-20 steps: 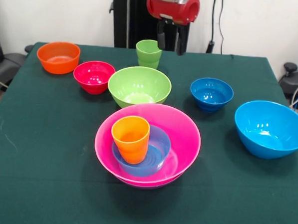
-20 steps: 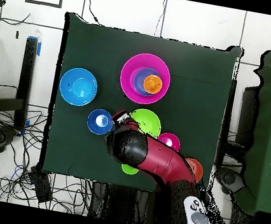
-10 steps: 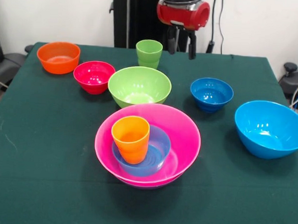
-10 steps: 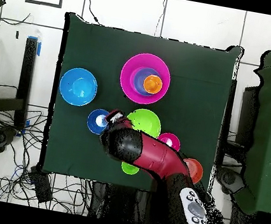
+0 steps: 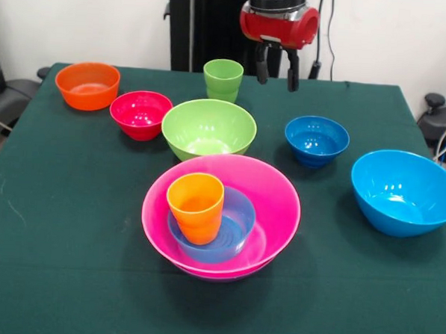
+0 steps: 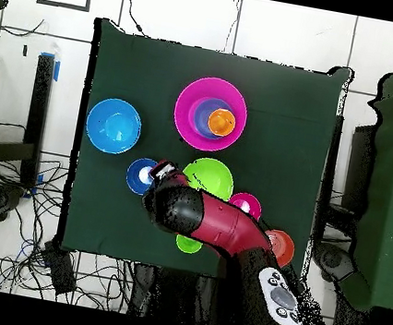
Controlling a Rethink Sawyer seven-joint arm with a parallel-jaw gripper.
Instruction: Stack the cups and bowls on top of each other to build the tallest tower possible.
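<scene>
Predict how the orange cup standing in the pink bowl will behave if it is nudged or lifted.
The orange cup is taller than wide and stands off-centre in a small blue bowl, so a sideways nudge would probably tip it. It looks like thin plastic, so likely light. Its glossy, tapered wall may slip unless gripped squarely.

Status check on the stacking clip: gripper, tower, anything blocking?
Gripper open, empty, high between green cup and dark-blue bowl. Tower: pink bowl, light-blue bowl, orange cup. Nothing blocking.
</scene>
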